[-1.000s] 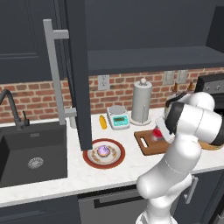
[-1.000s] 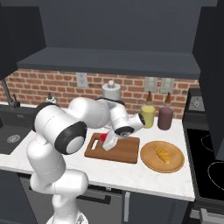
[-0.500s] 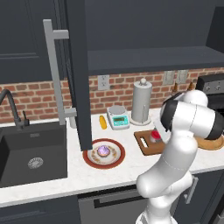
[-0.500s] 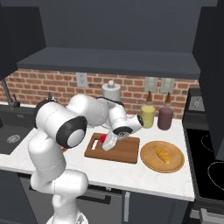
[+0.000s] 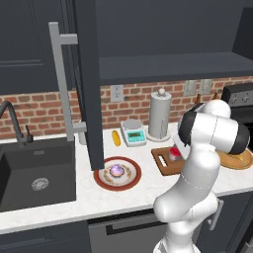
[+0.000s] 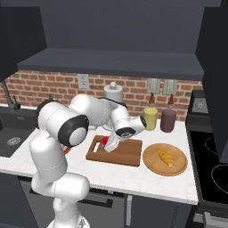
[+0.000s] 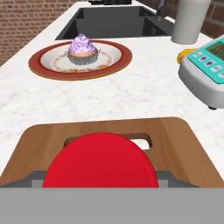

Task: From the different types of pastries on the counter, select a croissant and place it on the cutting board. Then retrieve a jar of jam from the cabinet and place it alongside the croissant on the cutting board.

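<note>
Starting at the far left, a dark sink basin (image 5: 37, 173) is set into the white speckled counter (image 5: 128, 197), with a black faucet (image 5: 12, 121) behind it. Above and just right of the sink, the charcoal cabinet door (image 5: 89, 84) stands open, its long grey bar handle (image 5: 62, 81) facing the left base camera. On the counter right of the sink sits a red-rimmed plate (image 5: 117, 173) carrying a purple-topped cupcake (image 7: 82, 49). Farther back are a small yellow item (image 5: 116, 138), a teal kitchen scale (image 5: 134, 132) and a paper towel roll (image 5: 160, 115) against the brick wall.

Next to the right lies the brown cutting board (image 6: 115, 151), its slot handle at the left short end. The jar of jam (image 7: 100, 161) stands on the board just right of the slot, its red lid large and close in the hand view. The gripper (image 6: 109, 144) is down at the jar, but whether its fingers are clamped on it or parted cannot be told.

Right of the board, a round tan wooden plate (image 6: 165, 159) holds the golden croissant (image 6: 165, 157), so the croissant is off the board. Behind them stand a yellow canister (image 6: 150, 118) and a dark maroon canister (image 6: 168, 119). A black stovetop (image 6: 213, 169) lies at the far right.
</note>
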Robot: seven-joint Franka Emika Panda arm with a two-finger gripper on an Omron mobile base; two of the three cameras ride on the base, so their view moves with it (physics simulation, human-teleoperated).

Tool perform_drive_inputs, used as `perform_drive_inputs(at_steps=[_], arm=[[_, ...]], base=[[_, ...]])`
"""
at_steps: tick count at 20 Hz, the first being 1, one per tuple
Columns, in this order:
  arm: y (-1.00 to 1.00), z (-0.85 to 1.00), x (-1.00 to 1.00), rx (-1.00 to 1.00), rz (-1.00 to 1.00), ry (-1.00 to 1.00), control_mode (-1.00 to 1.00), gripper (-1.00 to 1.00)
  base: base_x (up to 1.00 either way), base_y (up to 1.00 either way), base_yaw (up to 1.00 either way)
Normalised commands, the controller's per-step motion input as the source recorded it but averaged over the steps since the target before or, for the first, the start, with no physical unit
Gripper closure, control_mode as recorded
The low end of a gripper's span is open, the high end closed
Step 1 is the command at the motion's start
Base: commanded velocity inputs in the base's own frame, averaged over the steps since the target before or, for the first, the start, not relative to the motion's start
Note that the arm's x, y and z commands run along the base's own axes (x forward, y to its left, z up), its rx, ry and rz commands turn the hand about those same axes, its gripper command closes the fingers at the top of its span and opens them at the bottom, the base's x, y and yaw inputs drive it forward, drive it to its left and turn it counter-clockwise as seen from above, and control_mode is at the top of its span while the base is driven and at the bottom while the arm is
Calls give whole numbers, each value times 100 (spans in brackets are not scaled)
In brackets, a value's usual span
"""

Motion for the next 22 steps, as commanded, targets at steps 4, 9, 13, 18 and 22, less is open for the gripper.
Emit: perform_drive_inputs(at_steps=[4,9,13,18,22], arm=[[1,-5,-18,0,0,-1,-100,-100],[5,39,-8,0,0,-3,-100,-100],[0,77,-2,0,0,0,-100,-100],[-10,33,-1,-5,5,-5,-100,-100],[-11,-6,-12,-40,2,-35,-100,-100]], base=[[0,0,0],[0,0,0],[0,0,0],[0,0,0],[0,0,0]])
